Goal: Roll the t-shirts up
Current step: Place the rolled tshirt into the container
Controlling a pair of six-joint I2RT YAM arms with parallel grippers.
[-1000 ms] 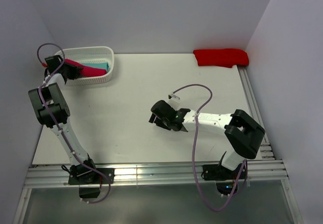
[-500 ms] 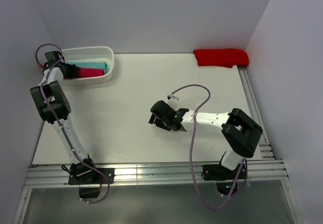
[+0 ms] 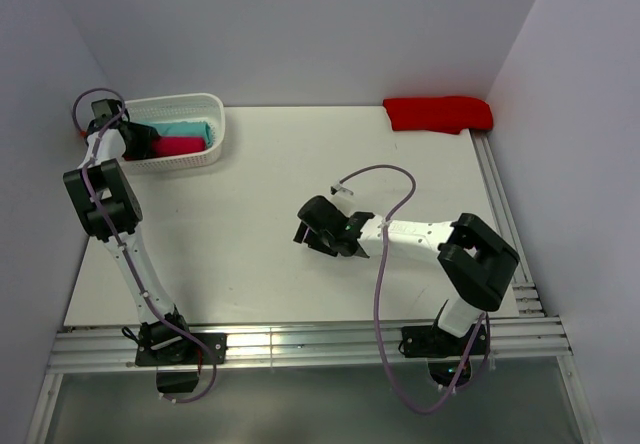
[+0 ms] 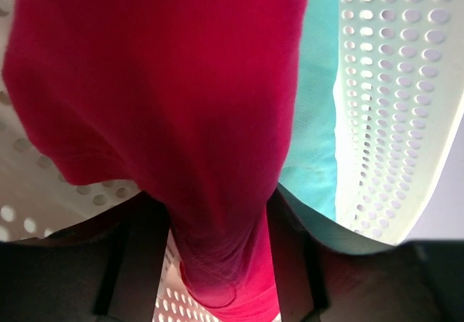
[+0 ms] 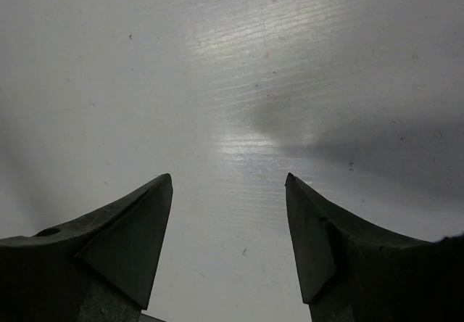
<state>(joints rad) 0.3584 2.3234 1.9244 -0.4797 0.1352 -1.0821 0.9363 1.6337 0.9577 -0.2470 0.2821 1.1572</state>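
Left gripper (image 4: 217,271): I have it opening around the raspberry tee (image 4: 167,97) inside the basket (image 4: 391,83), beside the teal tee (image 4: 315,119), presumably to let it go. Right gripper (image 5: 228,235): fingers apart over the table (image 5: 232,61), unladen. Scarlet bundle (image 3: 438,114): far-right corner.

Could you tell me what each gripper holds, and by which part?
The left gripper is letting go of the raspberry-red t-shirt at a bunched end; the right gripper is open, empty.

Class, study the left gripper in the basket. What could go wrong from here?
The left gripper is letting go of the raspberry-red t-shirt inside the basket; pulling away before the cloth is free might drag or tip the basket. The teal bundle lies against that shirt and could shift with it. The right gripper, open over the table, is too far to steady anything.
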